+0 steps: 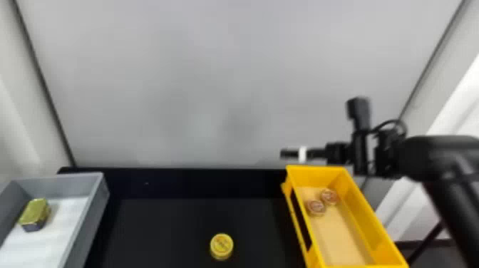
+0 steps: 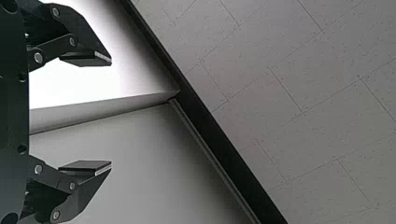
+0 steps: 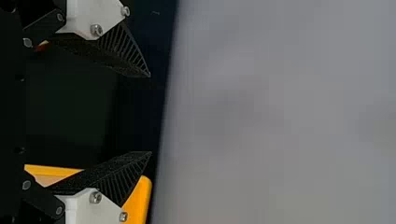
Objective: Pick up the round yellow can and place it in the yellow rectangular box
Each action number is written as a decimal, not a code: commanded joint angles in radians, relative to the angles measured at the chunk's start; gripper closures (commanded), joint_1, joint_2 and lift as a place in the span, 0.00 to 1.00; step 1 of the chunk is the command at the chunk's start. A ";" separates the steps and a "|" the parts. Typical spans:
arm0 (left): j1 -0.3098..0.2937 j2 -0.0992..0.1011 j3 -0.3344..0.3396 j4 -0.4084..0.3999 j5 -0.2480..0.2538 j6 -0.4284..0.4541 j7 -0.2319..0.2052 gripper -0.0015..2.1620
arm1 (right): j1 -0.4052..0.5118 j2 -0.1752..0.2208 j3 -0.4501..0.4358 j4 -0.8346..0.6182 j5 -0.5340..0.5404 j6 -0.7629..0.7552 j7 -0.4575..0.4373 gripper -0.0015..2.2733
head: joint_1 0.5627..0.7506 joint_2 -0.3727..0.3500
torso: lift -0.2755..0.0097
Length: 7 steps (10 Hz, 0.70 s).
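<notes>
In the head view my right gripper (image 1: 285, 154) hangs above the far left corner of the yellow rectangular box (image 1: 367, 217). Its two fingers stand wide apart with nothing between them in the right wrist view, where the gripper (image 3: 150, 114) has part of the yellow box (image 3: 138, 200) behind one finger. The round yellow can (image 1: 221, 246) stands on the black surface, left of the box and nearer the robot than the gripper. My left gripper (image 2: 111, 112) is parked, open and holding nothing, with wall and ceiling behind it in the left wrist view.
Two small round cans (image 1: 322, 202) lie inside the yellow box. On the left, a grey box (image 1: 94, 210) holds a green-gold block (image 1: 35, 214). A grey panel (image 1: 228, 89) rises behind the black surface (image 1: 160, 221).
</notes>
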 commanded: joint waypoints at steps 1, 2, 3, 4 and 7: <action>-0.019 -0.006 -0.017 0.010 0.009 -0.012 0.000 0.21 | -0.002 0.181 0.054 0.178 0.663 -0.060 0.427 0.11 | 0.00 0.28 | 0.97; -0.016 -0.008 -0.017 0.010 0.009 -0.012 0.000 0.21 | 0.004 0.282 0.006 0.259 0.905 -0.167 0.582 0.11 | 0.00 0.28 | 0.97; -0.018 -0.008 -0.021 0.013 0.010 -0.015 0.000 0.21 | 0.003 0.302 0.040 0.336 0.891 -0.238 0.587 0.11 | 0.00 0.28 | 0.97; -0.019 -0.008 -0.025 0.013 0.015 -0.020 0.000 0.21 | 0.003 0.316 0.078 0.374 0.891 -0.262 0.560 0.11 | 0.00 0.28 | 0.97; -0.018 -0.008 -0.029 0.013 0.015 -0.027 -0.001 0.21 | 0.032 0.414 0.025 0.526 0.854 -0.428 0.534 0.11 | 0.00 0.28 | 0.97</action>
